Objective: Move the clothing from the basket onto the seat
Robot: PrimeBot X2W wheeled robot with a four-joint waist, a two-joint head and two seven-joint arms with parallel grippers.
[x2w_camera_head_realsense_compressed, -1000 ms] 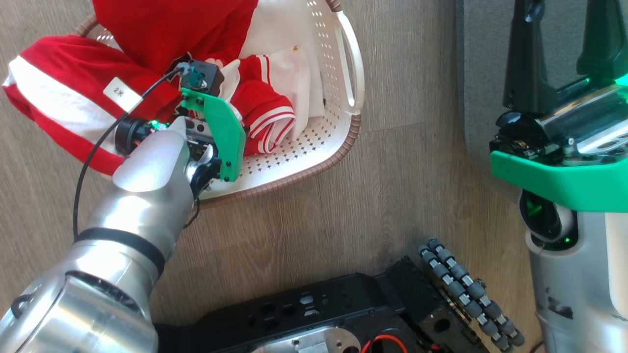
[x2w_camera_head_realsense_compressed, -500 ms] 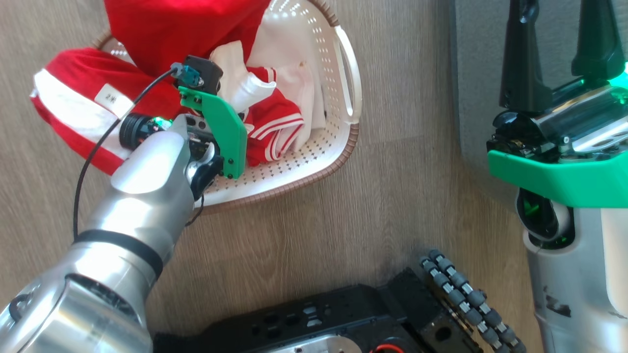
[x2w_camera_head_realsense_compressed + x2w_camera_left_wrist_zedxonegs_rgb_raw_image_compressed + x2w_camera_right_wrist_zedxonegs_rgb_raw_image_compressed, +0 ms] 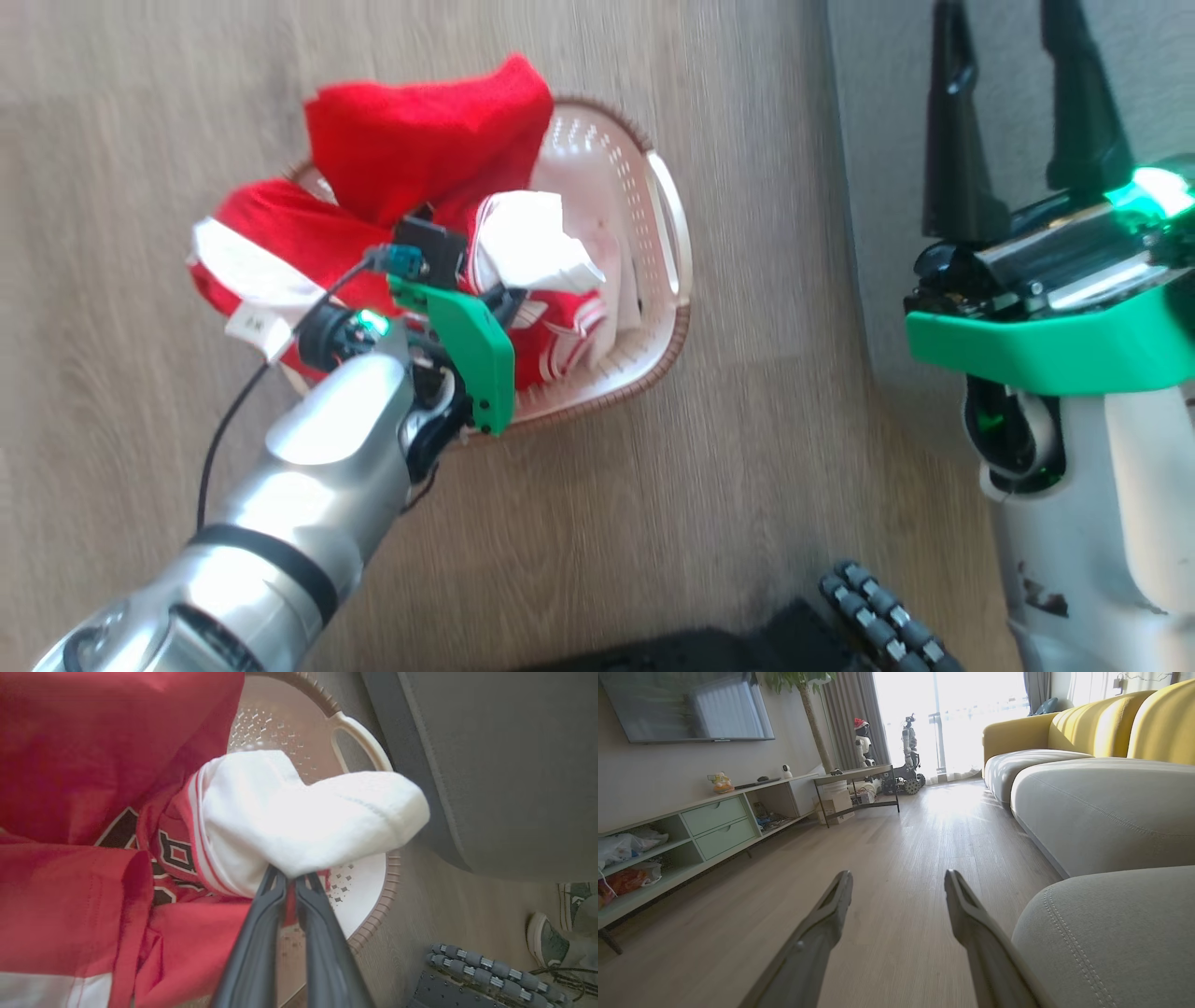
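- Clothing [image 3: 299, 812], a white fold edged with red stripes, is being pinched between the closed fingers of the left gripper [image 3: 292, 879] and is hanging just above the basket [image 3: 665, 215].
- More red clothing with black-and-white lettering is lying heaped in the basket, and one red-and-white piece is spilling over its left rim.
- The basket is sitting on the wooden floor [image 3: 700, 485], near the seat [image 3: 878, 187] but apart from it.
- The right gripper [image 3: 1004, 19] is hovering to the right, beside the grey seat's edge, with its two dark fingers spread wide and gripping nothing.
- Farther off, past the right gripper, the floor is stretching toward a bright window [image 3: 952, 714], with a low shelf unit [image 3: 714, 821] standing along the left wall and a yellow sofa [image 3: 1087, 723] sitting on the right.
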